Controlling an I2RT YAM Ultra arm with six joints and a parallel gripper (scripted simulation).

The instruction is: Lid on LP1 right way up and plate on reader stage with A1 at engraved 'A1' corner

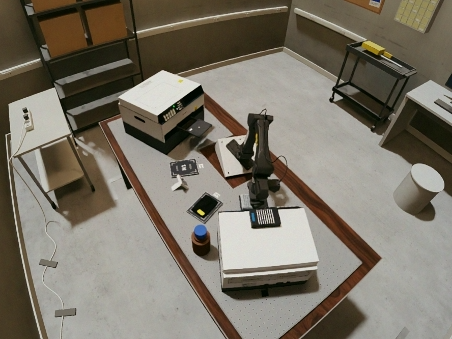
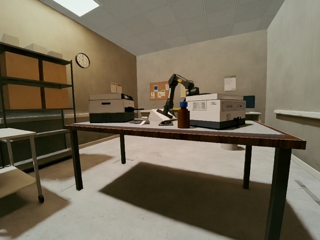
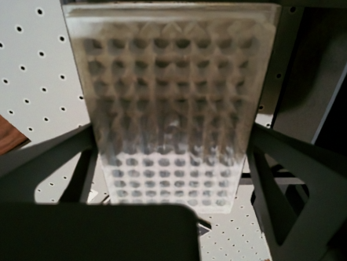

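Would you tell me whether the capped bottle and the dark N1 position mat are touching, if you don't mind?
Apart: the top view shows bare deck between the capped bottle and the N1 mat.

From my feeds: bottle (image 1: 201, 245) (image 2: 183, 118) brown, cap (image 1: 200, 231) (image 2: 183, 104) blue. Left-hand instrument (image 1: 162, 100) (image 2: 111, 108) white over dark base. I see a yellow patch on black at the bench position (image 1: 190, 210). Bench deck (image 1: 328, 291) pale grey, dotted dark; edging (image 1: 160, 230) (image 2: 206, 138) red-brown woodgrain. Wrist view: plate (image 3: 169, 173) translucent, round wells in a grid.
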